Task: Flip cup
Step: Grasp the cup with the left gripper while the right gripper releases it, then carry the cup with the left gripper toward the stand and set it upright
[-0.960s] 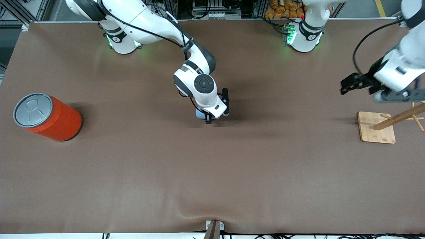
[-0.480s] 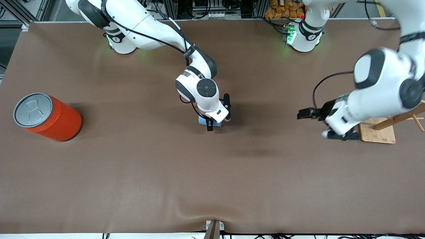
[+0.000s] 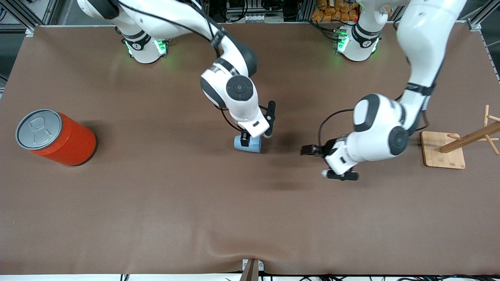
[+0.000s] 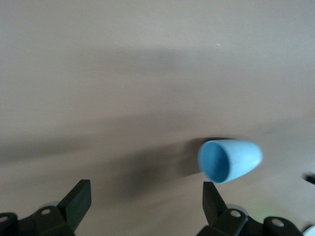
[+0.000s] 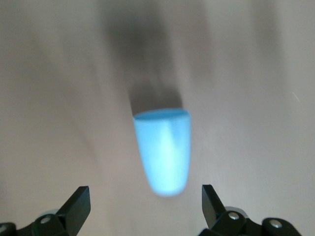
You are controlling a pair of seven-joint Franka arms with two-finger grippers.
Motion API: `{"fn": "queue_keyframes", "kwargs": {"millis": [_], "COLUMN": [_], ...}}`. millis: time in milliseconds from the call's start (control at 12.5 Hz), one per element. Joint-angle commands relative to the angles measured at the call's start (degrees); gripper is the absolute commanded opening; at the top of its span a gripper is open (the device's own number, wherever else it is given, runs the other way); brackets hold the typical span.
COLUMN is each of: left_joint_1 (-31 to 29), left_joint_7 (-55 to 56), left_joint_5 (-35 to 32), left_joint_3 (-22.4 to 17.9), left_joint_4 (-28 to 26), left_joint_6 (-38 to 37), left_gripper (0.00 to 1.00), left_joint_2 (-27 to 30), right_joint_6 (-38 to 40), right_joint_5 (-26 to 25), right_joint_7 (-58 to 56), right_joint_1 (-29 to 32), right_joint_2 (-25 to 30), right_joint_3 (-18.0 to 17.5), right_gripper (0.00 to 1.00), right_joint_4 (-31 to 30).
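The light blue cup (image 3: 248,144) lies on its side on the brown table (image 3: 156,203), near the middle. My right gripper (image 3: 256,136) hangs well above it, open and empty. In the right wrist view the cup (image 5: 164,150) lies between and ahead of the open jaws of the right gripper (image 5: 145,200), narrow base toward them. My left gripper (image 3: 314,162) is well above the table beside the cup, toward the left arm's end, open and empty. In the left wrist view the cup's dark blue mouth (image 4: 228,160) faces the left gripper (image 4: 145,192), ahead of one finger.
A large orange-red can (image 3: 55,136) with a grey pull-tab lid stands at the right arm's end of the table. A wooden peg stand (image 3: 443,150) on a square base stands at the left arm's end, close to the left arm's elbow.
The left arm has swung from above the wooden stand toward the cup and come down. The right gripper has risen a little, and the cup now shows lying below it.
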State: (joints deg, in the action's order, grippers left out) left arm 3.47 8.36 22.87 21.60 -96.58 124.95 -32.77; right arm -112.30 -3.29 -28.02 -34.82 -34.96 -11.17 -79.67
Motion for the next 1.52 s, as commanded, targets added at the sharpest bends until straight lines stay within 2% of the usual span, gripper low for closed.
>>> {"fn": "queue_keyframes", "kwargs": {"millis": [0, 160, 480, 560, 880, 1040, 1200, 1280, 1440], "left_joint_1": [1.3, 3.5, 5.5, 5.8, 8.6, 9.0, 10.1, 11.2, 11.5], "left_joint_7": [-0.5, -2.9, -10.8, -12.3, -22.8, -24.7, -24.9, -24.9, -24.8], "left_joint_5": [10.1, 19.5, 29.3, 31.6, 42.7, 44.7, 46.2, 46.6, 47.4], "left_joint_3": [0.2, 0.2, 0.1, 0.1, 0.0, 0.0, 0.1, 0.0, 0.0], "left_joint_4": [1.1, 1.3, 1.1, 1.2, 1.5, 1.5, 1.8, 3.0, 3.5], "left_joint_6": [1.9, 3.6, 4.6, 4.6, 6.8, 6.8, 6.8, 6.8, 6.8], "left_gripper": [0.97, 0.96, 0.89, 0.86, 0.81, 0.76, 0.57, 0.42, 0.00], "left_joint_2": [-4.4, -6.2, -9.5, -10.4, -14.1, -14.9, -16.3, -16.8, -16.9], "right_joint_6": [3.5, 9.0, 13.2, 13.2, 16.5, 18.9, 25.3, 26.8, 28.5], "right_joint_5": [0.8, 0.7, 1.6, 2.6, 6.7, 7.2, 7.2, 7.0, 6.4], "right_joint_7": [13.0, 13.9, 15.0, 15.5, 15.6, 16.0, 23.0, 24.0, 24.0], "right_joint_1": [5.8, 11.5, 21.0, 23.3, 25.7, 29.4, 33.3, 33.8, 35.0], "right_joint_2": [6.4, 10.0, 15.6, 16.9, 24.6, 27.7, 31.3, 32.7, 33.9], "right_joint_3": [-0.3, -0.3, -0.3, 0.8, 11.5, 12.6, 12.1, 12.1, 12.3], "right_gripper": [1.00, 1.00, 1.00, 1.00, 1.00, 1.00, 1.00, 1.00, 1.00], "right_joint_4": [-1.8, -1.8, -2.7, -3.3, -6.6, -6.9, -6.9, -6.9, -7.1]}}
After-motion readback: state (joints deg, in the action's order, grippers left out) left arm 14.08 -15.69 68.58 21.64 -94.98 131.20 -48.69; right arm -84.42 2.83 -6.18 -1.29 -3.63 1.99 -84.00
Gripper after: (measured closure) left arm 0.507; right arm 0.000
